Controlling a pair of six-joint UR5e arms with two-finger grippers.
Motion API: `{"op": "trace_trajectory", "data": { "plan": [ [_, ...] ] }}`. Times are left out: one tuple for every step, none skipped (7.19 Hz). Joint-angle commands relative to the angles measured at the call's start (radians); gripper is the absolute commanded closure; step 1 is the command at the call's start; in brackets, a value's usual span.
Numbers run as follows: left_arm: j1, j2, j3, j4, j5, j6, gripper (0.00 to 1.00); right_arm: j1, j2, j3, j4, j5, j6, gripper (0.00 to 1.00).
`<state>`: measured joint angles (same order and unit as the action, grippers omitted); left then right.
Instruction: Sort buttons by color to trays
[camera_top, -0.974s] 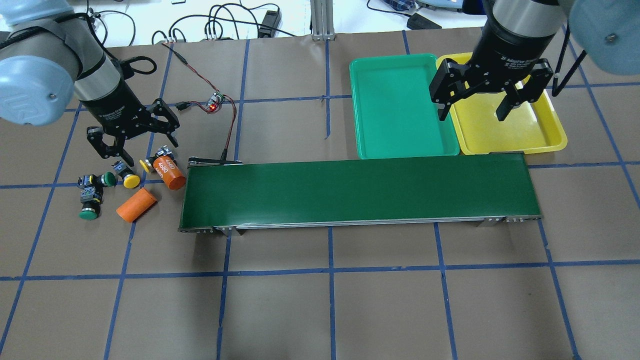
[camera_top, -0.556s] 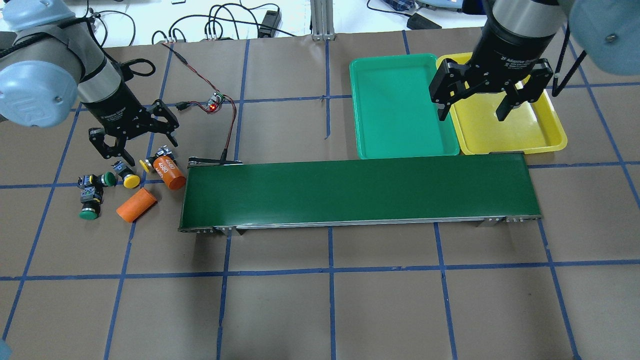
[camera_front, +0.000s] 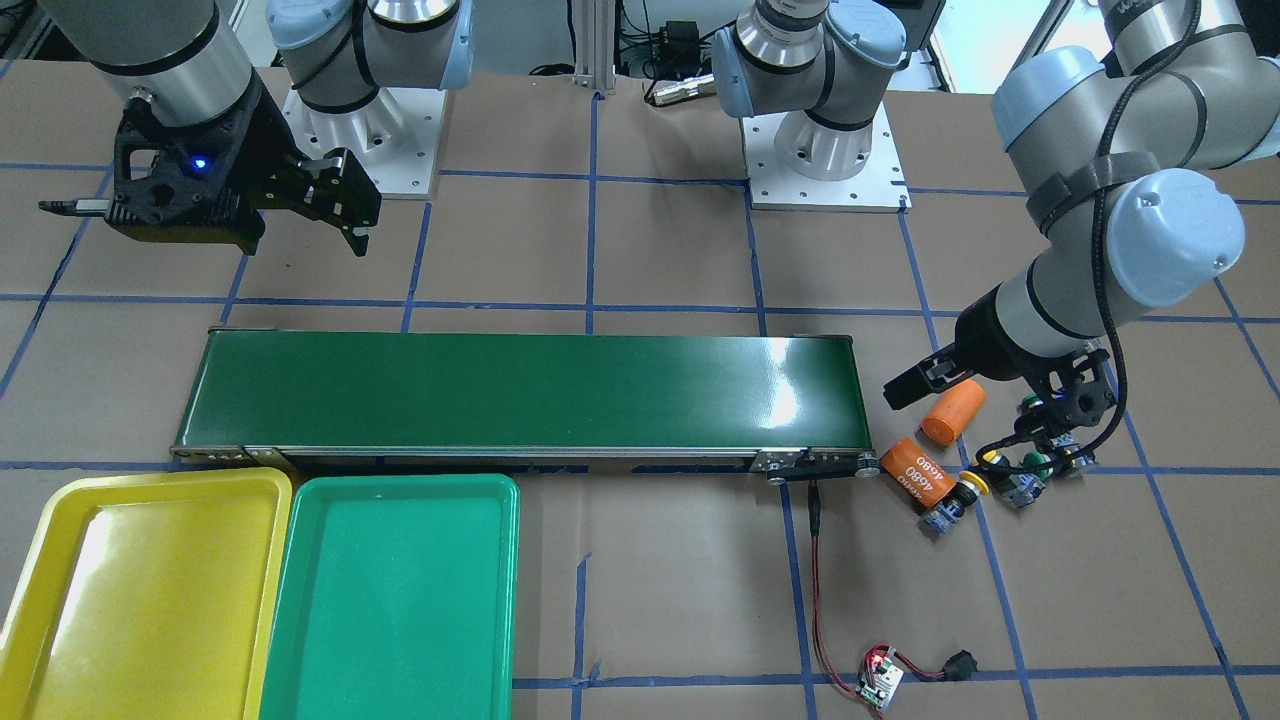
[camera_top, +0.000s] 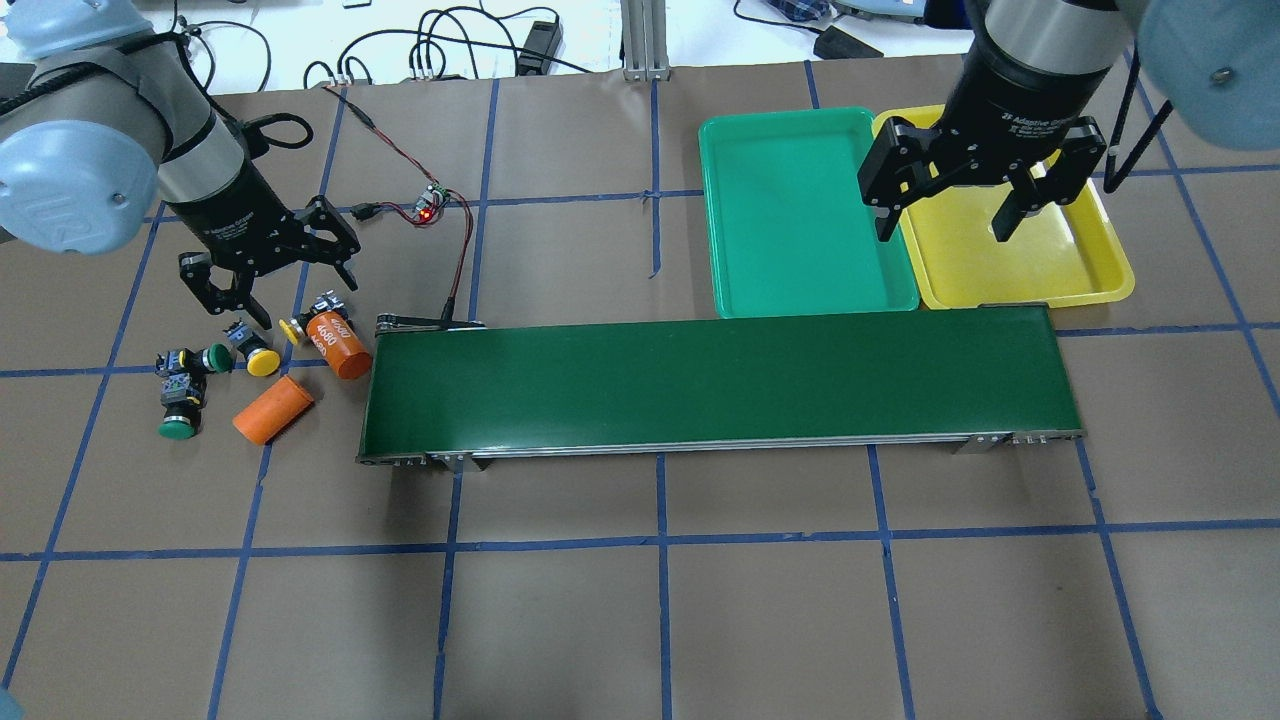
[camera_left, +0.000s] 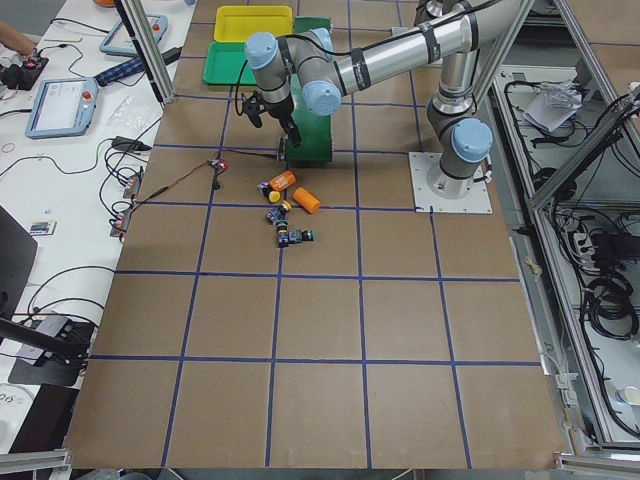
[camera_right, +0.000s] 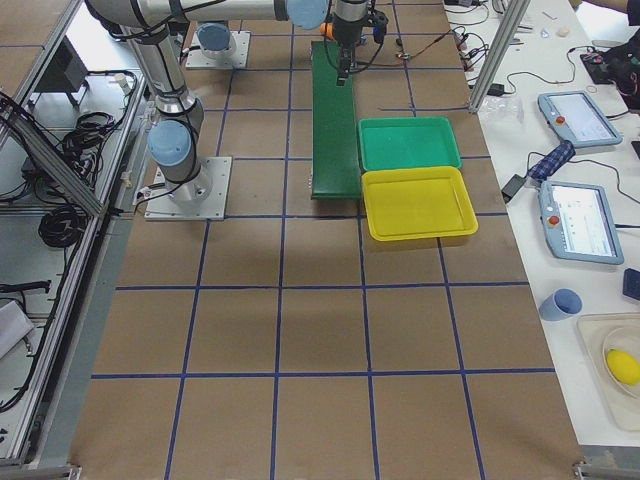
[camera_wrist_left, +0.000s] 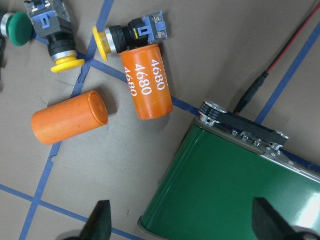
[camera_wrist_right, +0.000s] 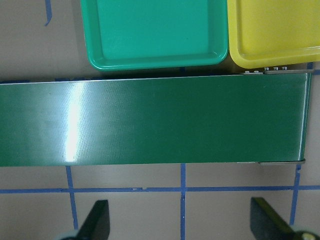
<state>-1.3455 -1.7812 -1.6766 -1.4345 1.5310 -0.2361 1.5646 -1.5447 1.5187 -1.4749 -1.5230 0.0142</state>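
Note:
Four buttons lie left of the belt: a yellow button (camera_top: 262, 362), a second yellow button (camera_top: 293, 330) tucked against the "4680" cylinder, a green button (camera_top: 215, 358) and another green button (camera_top: 177, 430). My left gripper (camera_top: 305, 300) hovers open just above and behind them, holding nothing. Its wrist view shows a yellow button (camera_wrist_left: 132, 35) beside the cylinder. The green tray (camera_top: 800, 210) and yellow tray (camera_top: 1060, 260) sit side by side behind the belt's right end, both bare. My right gripper (camera_top: 944, 235) hangs open high above the belt.
An orange cylinder marked 4680 (camera_top: 338, 345) and a plain orange cylinder (camera_top: 272, 408) lie among the buttons. The long dark green conveyor belt (camera_top: 715, 385) spans the middle. A small circuit board (camera_top: 430, 205) with red wires sits behind the belt's left end.
My left arm has shifted slightly, its gripper staying open over the buttons. The right arm and all the objects have not moved.

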Motion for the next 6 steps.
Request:
{"op": "trace_trajectory", "data": {
  "plan": [
    [-0.001,0.0,-0.002,0.0,0.006,0.0,0.0,0.0,0.0,0.0,0.001,0.001,0.0,0.0],
    [-0.003,0.002,0.001,0.0,0.003,0.0,0.0,-0.002,0.0,0.0,-0.001,0.001,0.0,0.0],
    [0.002,-0.009,-0.003,0.002,0.006,0.004,0.0,0.0,0.0,0.0,0.001,0.001,0.0,0.0],
    [0.005,-0.007,-0.002,0.002,0.008,0.003,0.0,0.0,0.0,0.0,-0.001,0.001,0.0,0.0],
    [0.003,-0.009,-0.002,0.002,0.005,0.001,0.0,0.0,0.0,0.0,0.001,0.0,0.0,0.0],
    [0.003,-0.007,-0.002,0.002,0.008,0.003,0.0,0.0,0.0,0.0,0.001,0.001,0.0,0.0]
  ]
}}
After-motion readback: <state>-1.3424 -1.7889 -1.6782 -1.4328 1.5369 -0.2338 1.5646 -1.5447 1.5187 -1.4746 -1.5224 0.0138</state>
